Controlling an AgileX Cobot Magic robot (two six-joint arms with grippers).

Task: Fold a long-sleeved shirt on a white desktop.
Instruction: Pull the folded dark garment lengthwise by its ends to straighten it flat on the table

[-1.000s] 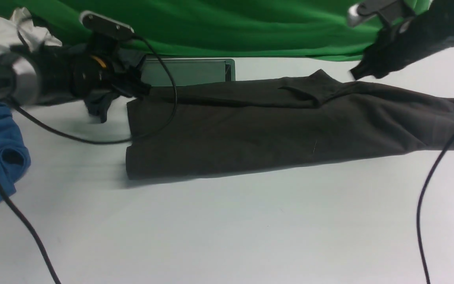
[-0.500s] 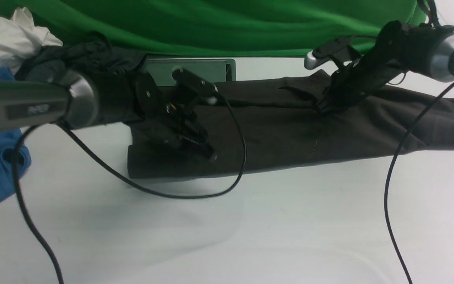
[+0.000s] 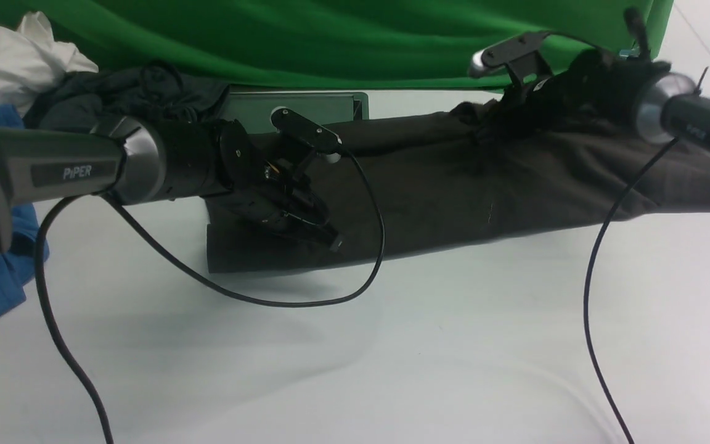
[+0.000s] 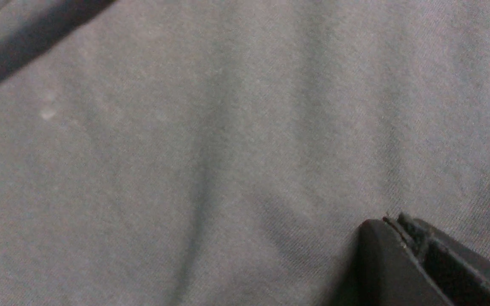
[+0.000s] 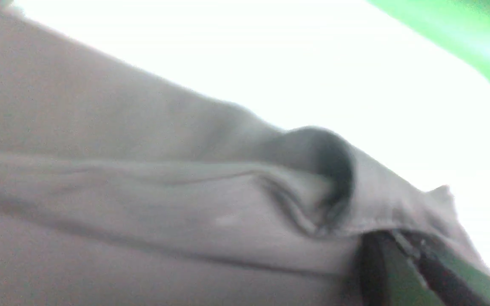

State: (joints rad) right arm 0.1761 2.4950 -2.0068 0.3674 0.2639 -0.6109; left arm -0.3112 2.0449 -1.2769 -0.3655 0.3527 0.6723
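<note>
The long-sleeved shirt (image 3: pixel 515 185) lies as a long dark folded band across the white desktop (image 3: pixel 392 357). My left gripper (image 3: pixel 334 242) is shut, and its tips rest on the shirt near its front left end. In the left wrist view the shut left gripper (image 4: pixel 391 220) touches flat shirt cloth (image 4: pixel 185 148), with nothing seen between the jaws. My right gripper (image 3: pixel 493 123) is shut on the shirt's far edge and holds a bunch of it up off the desktop. In the right wrist view a fold of the shirt (image 5: pixel 143 191) drapes over the right gripper (image 5: pixel 391 234).
A white cloth (image 3: pixel 10 55), a dark slate-grey garment (image 3: pixel 133 92) and a blue garment (image 3: pixel 4 265) are heaped at the back left. A grey flat panel (image 3: pixel 306 108) lies behind the shirt, before the green backdrop (image 3: pixel 330 37). Black cables (image 3: pixel 306 302) trail over the desktop.
Both arms swung in over the shirt. The left gripper shut and settled on the shirt's left part. The right gripper came down on the far edge and has now lifted it.
</note>
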